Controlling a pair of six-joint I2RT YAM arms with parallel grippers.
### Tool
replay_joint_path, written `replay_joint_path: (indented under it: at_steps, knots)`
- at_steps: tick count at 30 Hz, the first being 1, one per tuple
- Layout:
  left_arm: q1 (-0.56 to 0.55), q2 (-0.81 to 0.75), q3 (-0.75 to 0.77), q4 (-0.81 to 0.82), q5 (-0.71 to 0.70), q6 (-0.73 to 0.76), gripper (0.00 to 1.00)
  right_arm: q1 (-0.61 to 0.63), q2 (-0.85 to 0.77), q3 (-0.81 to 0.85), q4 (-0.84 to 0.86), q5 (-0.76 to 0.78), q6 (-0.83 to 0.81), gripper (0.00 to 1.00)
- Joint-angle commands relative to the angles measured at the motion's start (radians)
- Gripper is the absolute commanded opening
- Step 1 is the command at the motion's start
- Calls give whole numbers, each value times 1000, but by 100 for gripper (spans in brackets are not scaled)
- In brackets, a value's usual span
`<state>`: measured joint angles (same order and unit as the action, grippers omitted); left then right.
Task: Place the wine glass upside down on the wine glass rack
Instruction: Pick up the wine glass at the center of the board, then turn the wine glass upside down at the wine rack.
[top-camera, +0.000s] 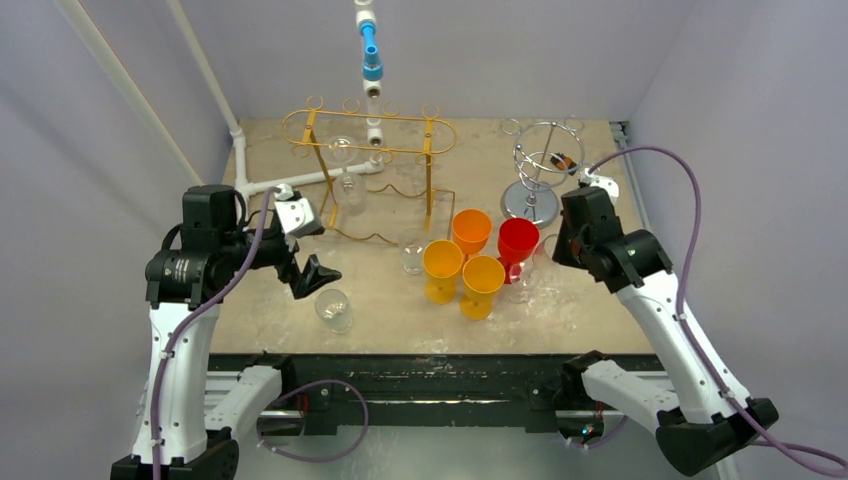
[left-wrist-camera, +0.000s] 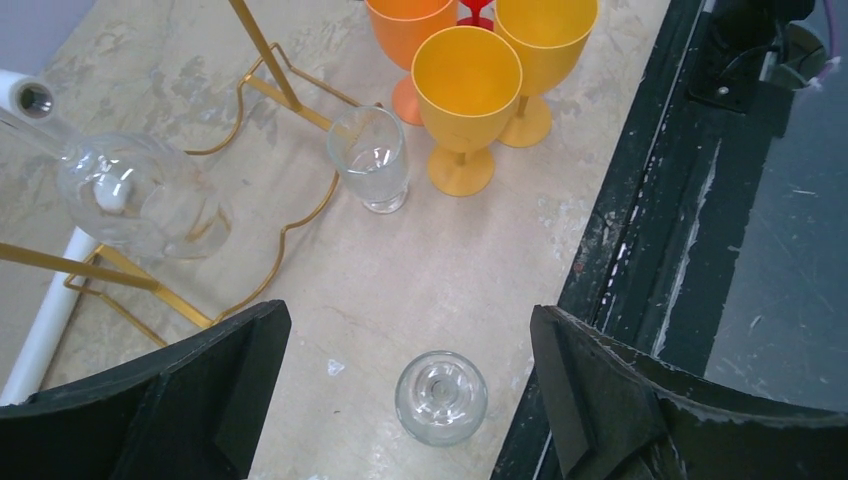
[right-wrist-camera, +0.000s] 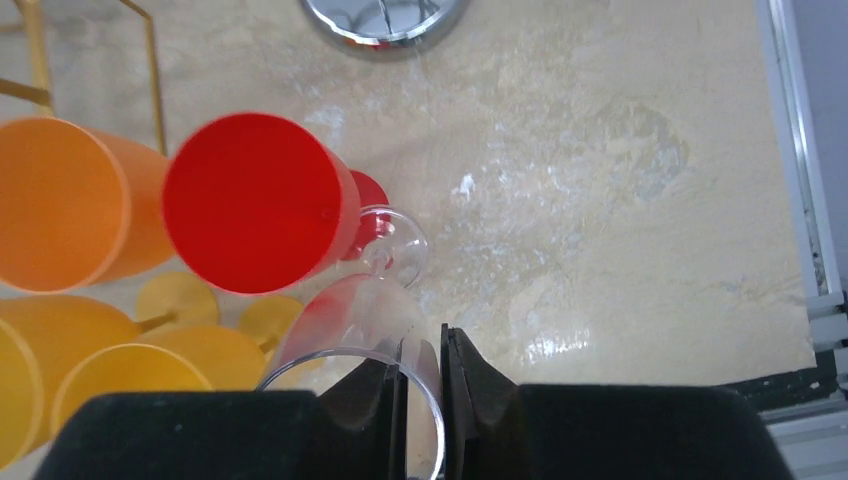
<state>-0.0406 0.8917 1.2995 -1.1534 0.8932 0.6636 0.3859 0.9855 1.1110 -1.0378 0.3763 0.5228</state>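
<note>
Right gripper (right-wrist-camera: 420, 352) clamps the rim of the clear stemmed wine glass (right-wrist-camera: 345, 315), which stands directly under its fingers. Just ahead and left sits a red plastic goblet (right-wrist-camera: 250, 200). Left gripper (left-wrist-camera: 410, 330) hangs spread wide, holding nothing, a second small clear glass (left-wrist-camera: 441, 397) below between its fingers. The gold wire wine glass rack (left-wrist-camera: 268, 55) stands farther ahead-left.

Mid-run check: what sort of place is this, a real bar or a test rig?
Likely a lab test cell, not a bar: plain walls box in a tabletop, white piping crosses it, and coloured goblets sit staged beside a gold rack.
</note>
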Motion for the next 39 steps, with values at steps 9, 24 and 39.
replay_joint_path:
  at_steps: [9, 24, 39]
  knots:
    - [-2, 6, -23, 60, 160, -103, 100, -2, -23, 492, -176, -75, -85, 0]
    - [-4, 72, -9, 520, 234, -511, 100, -2, -21, 550, 120, -550, -54, 0]
    - [-185, 110, -87, 749, 98, -756, 100, 40, 60, 448, 487, -809, 42, 0]
